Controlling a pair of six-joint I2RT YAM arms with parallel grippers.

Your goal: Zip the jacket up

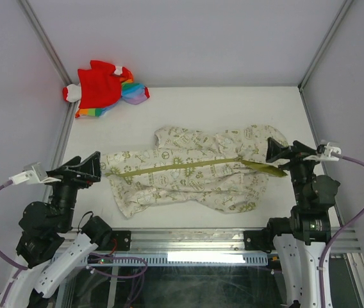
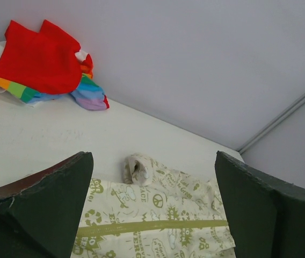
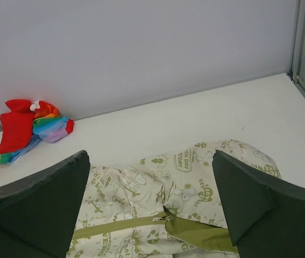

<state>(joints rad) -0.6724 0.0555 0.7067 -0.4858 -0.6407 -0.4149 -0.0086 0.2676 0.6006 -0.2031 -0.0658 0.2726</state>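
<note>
- Jacket [image 1: 201,173] lies flat between the grippers, with its zipper strip [image 1: 182,167] running left to right.
- Left gripper [image 1: 97,168]: fingers spread, empty, at the jacket's left end.
- Right gripper [image 1: 273,153]: fingers spread, empty, beside the folded-out lining [image 3: 195,234].
- Zipper pull [image 3: 162,218] is tiny; how far the zip is closed cannot be made out.
</note>
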